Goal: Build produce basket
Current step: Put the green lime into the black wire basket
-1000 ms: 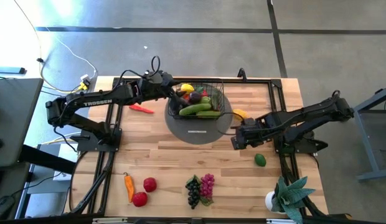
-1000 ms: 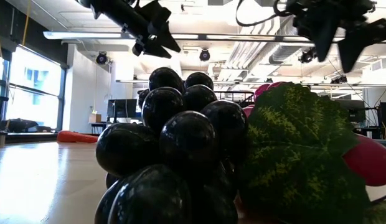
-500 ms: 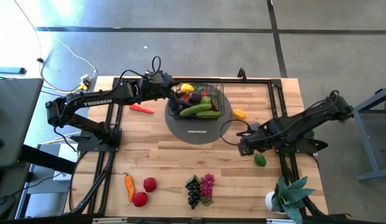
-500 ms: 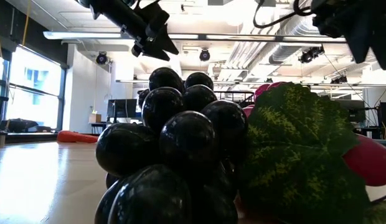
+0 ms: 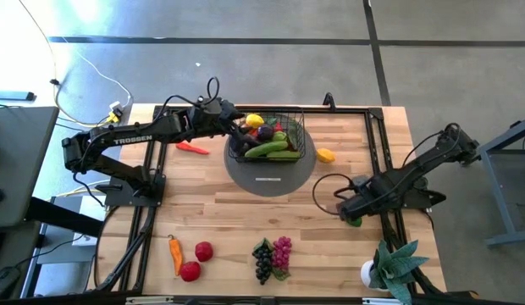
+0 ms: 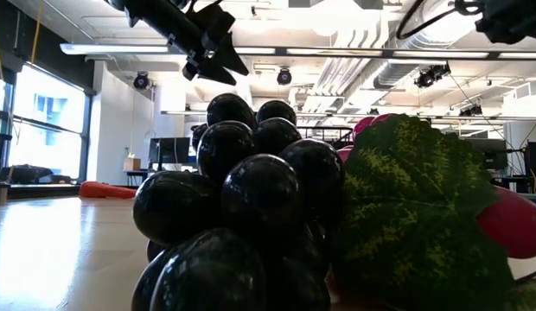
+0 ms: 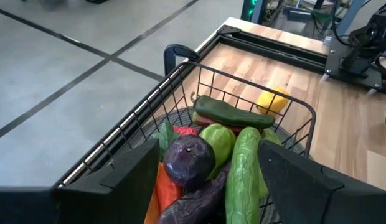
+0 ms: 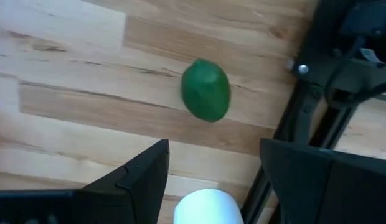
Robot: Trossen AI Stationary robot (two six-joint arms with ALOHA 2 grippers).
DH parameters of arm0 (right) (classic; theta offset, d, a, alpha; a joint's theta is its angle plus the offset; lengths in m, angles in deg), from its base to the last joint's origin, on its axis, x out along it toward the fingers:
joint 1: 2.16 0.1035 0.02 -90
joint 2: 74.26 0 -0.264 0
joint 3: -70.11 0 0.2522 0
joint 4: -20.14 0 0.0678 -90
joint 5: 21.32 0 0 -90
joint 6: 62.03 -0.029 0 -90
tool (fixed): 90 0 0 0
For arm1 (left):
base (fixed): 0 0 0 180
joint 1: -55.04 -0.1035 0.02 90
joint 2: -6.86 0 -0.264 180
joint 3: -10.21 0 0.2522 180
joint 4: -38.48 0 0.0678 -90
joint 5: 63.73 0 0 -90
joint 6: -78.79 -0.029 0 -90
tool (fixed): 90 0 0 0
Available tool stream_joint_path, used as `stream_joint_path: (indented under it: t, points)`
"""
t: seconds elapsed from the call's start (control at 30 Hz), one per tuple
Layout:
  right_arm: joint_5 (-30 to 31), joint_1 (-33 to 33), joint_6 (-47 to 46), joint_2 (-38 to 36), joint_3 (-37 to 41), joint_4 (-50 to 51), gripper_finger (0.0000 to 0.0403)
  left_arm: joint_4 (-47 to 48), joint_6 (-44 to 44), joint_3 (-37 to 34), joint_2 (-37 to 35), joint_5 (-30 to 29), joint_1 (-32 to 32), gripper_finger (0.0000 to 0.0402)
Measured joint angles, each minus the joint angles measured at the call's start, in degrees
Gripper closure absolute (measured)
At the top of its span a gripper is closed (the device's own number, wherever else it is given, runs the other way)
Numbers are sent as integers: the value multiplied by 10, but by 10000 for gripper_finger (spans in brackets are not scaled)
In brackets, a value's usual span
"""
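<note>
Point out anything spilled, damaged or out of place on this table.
Nothing looks spilled or damaged. The basket sits upright, filled with produce. Still loose on the table: a lemon, a red pepper, tomatoes, an orange pepper and grapes. The open right end effector hovers over a green lime.

Lab: exposed ceiling ducts [image 6: 398, 69]

Bright window [image 6: 39, 112] glare, backlit dark grapes [image 6: 242, 207] close and soft, slight motion blur on lime [image 8: 206, 89].
</note>
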Motion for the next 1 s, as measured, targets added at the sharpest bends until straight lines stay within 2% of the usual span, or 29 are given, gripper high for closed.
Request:
stream_joint_path:
  t: [0.43,0.7,0.9,1.0]
  points:
    - [19,24,0,0,0,35,169,0,0,0,0,0,0,142]
    - [39,66,-15,0,0,39,168,0,0,0,0,0,0,142]
    - [73,85,2,0,1,22,168,0,7,0,0,0,0,142]
    - [72,85,16,0,32,-23,168,0,15,0,0,0,0,142]
